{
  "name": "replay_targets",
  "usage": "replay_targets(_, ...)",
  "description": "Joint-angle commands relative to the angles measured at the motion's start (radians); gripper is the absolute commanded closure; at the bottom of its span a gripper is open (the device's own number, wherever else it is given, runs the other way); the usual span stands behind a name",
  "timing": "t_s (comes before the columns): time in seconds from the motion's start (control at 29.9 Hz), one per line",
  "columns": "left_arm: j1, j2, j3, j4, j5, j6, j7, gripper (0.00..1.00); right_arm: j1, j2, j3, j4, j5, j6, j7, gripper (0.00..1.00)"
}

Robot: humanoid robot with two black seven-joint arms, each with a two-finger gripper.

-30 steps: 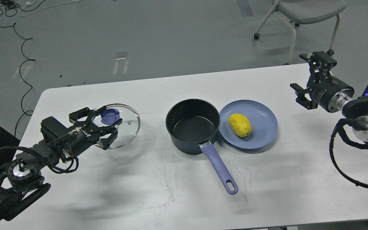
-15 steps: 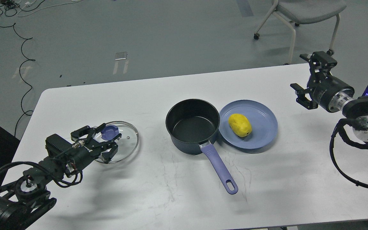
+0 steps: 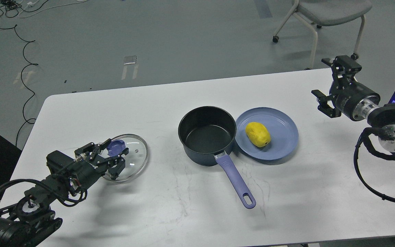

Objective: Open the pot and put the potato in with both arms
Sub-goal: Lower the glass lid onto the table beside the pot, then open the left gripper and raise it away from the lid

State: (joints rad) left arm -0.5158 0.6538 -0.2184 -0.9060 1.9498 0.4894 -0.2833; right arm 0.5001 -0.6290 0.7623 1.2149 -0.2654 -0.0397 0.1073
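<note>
The dark pot [image 3: 207, 135] stands open and empty mid-table, its purple handle [image 3: 235, 181] pointing toward me. The yellow potato [image 3: 258, 134] lies on a blue plate [image 3: 283, 144] touching the pot's right side. The glass lid [image 3: 132, 159] with a blue knob [image 3: 117, 147] is low over the table at the left, about level. My left gripper [image 3: 117, 153] is closed around the knob. My right gripper [image 3: 329, 82] is open and empty, raised at the table's far right edge, well away from the potato.
The white table [image 3: 183, 212] has its near edge at the bottom and its far edge [image 3: 183, 84] behind the pot. A chair [image 3: 324, 13] stands on the floor beyond the far right corner. Cables lie on the floor at far left.
My left gripper has carried the lid down and toward me, from above the table to near its surface. The right arm, pot and potato have not moved.
</note>
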Motion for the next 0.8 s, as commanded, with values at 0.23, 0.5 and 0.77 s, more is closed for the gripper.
replay_targets(0.23, 0.0, -0.003, 0.002, 0.006, -0.04, -0.001, -0.007, 0.06, 0.0, 0.0, 0.0, 0.0, 0.0, 0.0, 0.0, 0.0)
replay_targets(0.5, -0.013, -0.01, -0.004, 0.002, -0.089, -0.001, -0.062, 0.03, 0.014, -0.002, 0.002, 0.002, 0.0, 0.0, -0.001, 0.0)
replay_targets(0.77, -0.183, -0.008, -0.004, -0.021, -0.57, -0.001, -0.152, 0.03, 0.089, -0.003, -0.073, 0.011, -0.021, 0.007, -0.012, 0.0)
